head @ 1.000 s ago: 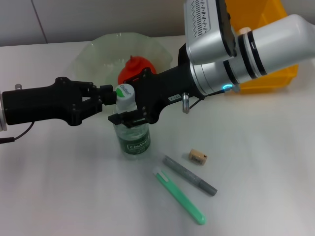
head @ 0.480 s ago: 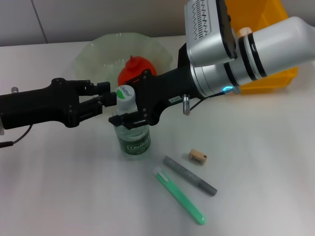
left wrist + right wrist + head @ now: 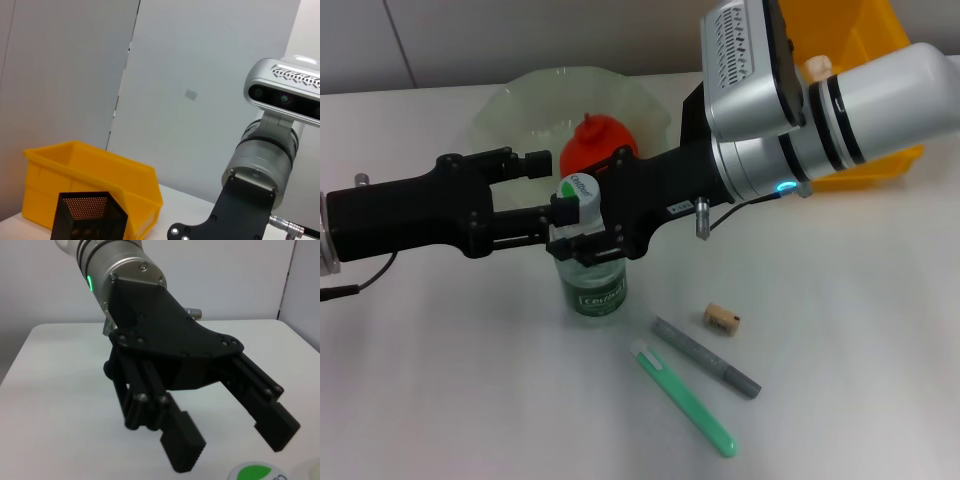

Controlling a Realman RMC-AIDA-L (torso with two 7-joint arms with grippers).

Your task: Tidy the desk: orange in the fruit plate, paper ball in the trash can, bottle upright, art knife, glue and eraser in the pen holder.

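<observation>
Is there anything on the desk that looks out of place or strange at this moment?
Three small items lie loose on the desk instead of in the pen holder: the eraser, a grey pen-like stick and a green one. The bottle stands upright, with the left claw open beside its cap.

Both arms meet at the centre of the scene. The left arm reaches in level from the left edge, its black left tool (image 3: 542, 188) spread wide, 1 finger toward the far side and 1 toward the near side; the same tool (image 3: 230, 437) fills the right wrist view, its 2 ridged pads well apart. The right arm, silver and white with a lit blue ring, slants down from the far right, ending in the black right tool (image 3: 582, 243) just right of the left one, its jaws set low.
</observation>
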